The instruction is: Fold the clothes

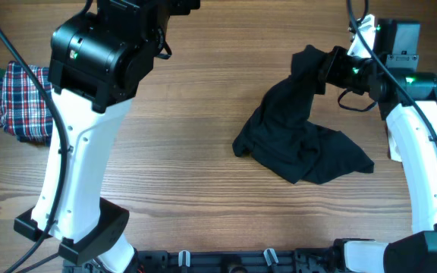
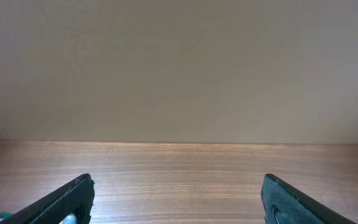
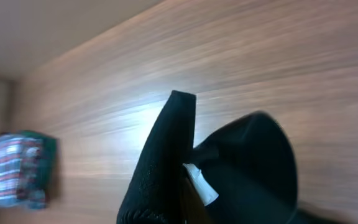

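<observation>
Because my right gripper (image 1: 327,64) is clamped on only one bunched edge of the black shirt (image 1: 302,148), raised at the far right while the rest trails crumpled on the bench (image 1: 188,182), the cloth may slip or twist if I pull. My left gripper (image 2: 178,190) hangs apart and empty at the far left, well away, so nothing steadies the shirt.
</observation>
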